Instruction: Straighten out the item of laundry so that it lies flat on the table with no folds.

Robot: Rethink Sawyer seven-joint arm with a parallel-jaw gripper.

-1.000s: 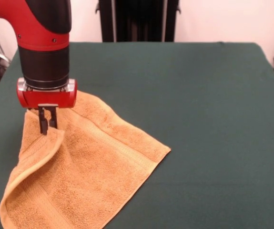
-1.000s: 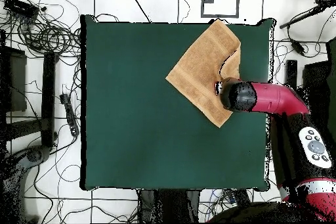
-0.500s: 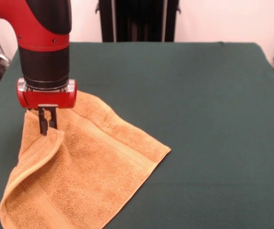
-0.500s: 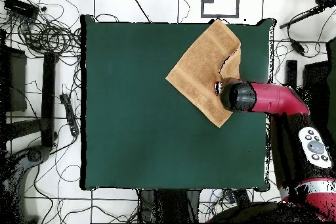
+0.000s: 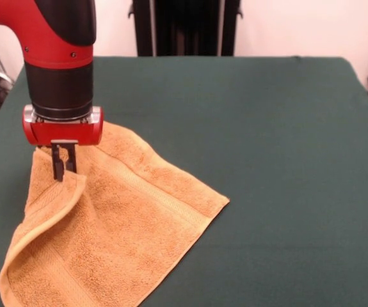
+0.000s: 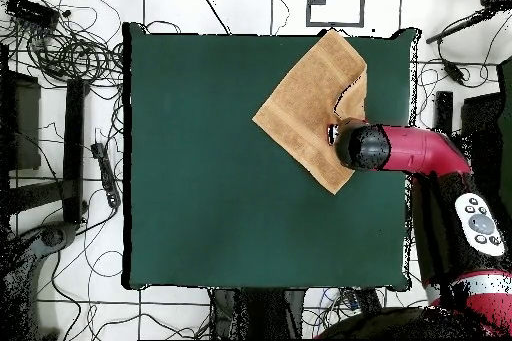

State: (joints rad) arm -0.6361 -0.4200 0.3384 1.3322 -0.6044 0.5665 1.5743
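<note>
Fingers (image 5: 64, 167) stand narrow, pinching a raised fold of the towel (image 5: 116, 227) toward one side of the green surface (image 5: 267, 141); from overhead the arm (image 6: 400, 149) hides this grip.

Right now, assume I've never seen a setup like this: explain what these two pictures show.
Both pictures show the same moment from two cameras. One looks across the table, a large surface covered in dark green cloth, with the robot on the left. The other looks straight down from above, with the robot's base at the lower right, so its directions are turned half round. The red and black machine is a robot arm; at its end is the gripper, two thin black fingers that pinch things. The only thing lying on the table is a golden-orange towel. One side of it is folded over, so it does not lie flat. The gripper points down at that folded edge, its fingers close together and seemingly pinching the cloth. From above, the arm hides the gripper.
</note>
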